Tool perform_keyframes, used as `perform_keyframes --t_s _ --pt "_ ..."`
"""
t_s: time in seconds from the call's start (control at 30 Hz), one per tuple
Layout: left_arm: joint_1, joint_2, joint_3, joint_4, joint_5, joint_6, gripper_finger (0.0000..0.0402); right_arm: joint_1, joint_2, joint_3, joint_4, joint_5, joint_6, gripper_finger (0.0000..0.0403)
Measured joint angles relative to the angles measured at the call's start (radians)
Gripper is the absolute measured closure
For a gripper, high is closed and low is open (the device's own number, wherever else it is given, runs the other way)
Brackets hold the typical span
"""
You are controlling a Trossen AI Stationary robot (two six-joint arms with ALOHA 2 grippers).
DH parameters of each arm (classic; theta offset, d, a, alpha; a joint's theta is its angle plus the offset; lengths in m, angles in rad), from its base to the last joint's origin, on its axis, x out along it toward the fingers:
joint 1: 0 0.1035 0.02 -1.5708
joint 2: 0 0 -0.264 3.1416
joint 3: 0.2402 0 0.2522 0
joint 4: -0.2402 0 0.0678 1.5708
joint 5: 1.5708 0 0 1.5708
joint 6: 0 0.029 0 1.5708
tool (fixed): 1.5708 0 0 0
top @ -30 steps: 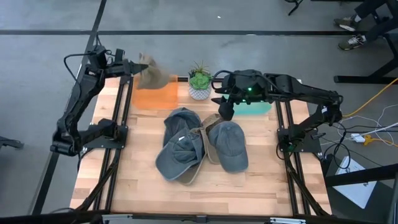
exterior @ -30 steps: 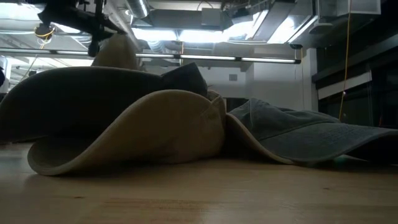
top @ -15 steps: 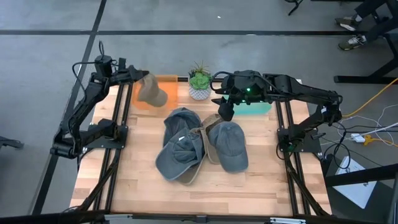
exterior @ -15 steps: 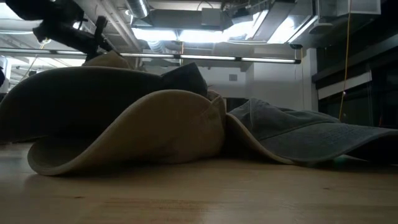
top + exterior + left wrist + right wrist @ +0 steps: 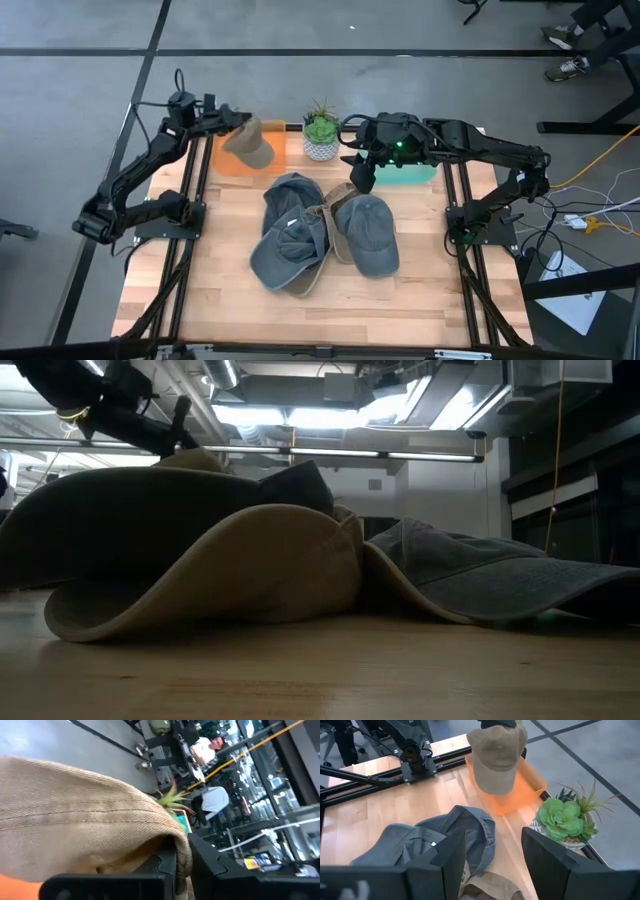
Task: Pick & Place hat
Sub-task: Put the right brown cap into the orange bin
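A tan cap (image 5: 250,146) hangs from my left gripper (image 5: 233,124) over the orange tray (image 5: 226,162) at the table's far left; the right wrist view shows the cap (image 5: 497,755) and the tray (image 5: 525,787) too. Only the cap's top (image 5: 196,458) shows in the low view. My left gripper (image 5: 184,867) is shut on it. Three blue-grey caps (image 5: 290,235) (image 5: 368,232) and other tan ones (image 5: 338,215) lie heaped mid-table. My right gripper (image 5: 360,178) hovers open over the heap's far edge, its fingers (image 5: 452,857) apart. My left gripper pinches the tan cap's crown edge (image 5: 172,842), the side away from the brim, between its two fingers (image 5: 162,865). It comes from the table's left, slanting down. The cap hangs below with its brim (image 5: 495,782) lowest, over the orange tray; whether it touches the tray, I cannot tell.
A potted green plant (image 5: 321,135) stands at the far edge between the orange tray and a teal tray (image 5: 412,174) that lies under my right arm. The nearest strip of the wooden table (image 5: 300,310) is bare. Metal frame rails run along both sides.
My left gripper has swung from the tray's far edge toward the near right and sunk, bringing the tan cap down over the orange tray. In the low view the cap has dropped behind the heap. My right arm has kept still.
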State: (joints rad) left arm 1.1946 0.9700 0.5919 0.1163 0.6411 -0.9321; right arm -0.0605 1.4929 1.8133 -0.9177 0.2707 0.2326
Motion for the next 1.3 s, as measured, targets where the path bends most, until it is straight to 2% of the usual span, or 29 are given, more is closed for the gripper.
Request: perform_keyframes --t_s 0.2,0.3,0.47,0.7,0.83,1.03,1.3 --pt "0.003 0.028 0.000 0.097 -0.018 -0.023 0.0377 0.000 0.000 0.000 0.000 0.000 0.002 0.0214" --pt "0.025 0.027 0.000 0.084 -0.003 -0.016 0.0377 0.000 0.000 0.000 0.000 0.000 0.003 0.0214" --pt "0.069 0.027 0.000 -0.030 0.015 0.070 0.0377 0.000 0.000 0.000 0.000 0.000 0.003 0.0214" --pt "0.108 0.028 0.000 -0.297 0.031 0.269 0.0377 0.000 0.000 0.000 0.000 0.000 -0.001 0.0214" --pt "0.139 0.026 0.000 -0.334 0.042 0.312 0.0377 0.000 0.000 0.000 0.000 0.000 -0.004 0.0214" --pt "0.142 0.023 0.000 -0.361 0.116 0.360 0.0375 0.000 0.000 0.000 0.000 0.000 -0.003 0.0214" --pt "0.143 0.020 0.000 -0.439 0.006 0.443 0.0375 0.000 0.000 0.000 0.000 0.000 -0.002 0.0214"
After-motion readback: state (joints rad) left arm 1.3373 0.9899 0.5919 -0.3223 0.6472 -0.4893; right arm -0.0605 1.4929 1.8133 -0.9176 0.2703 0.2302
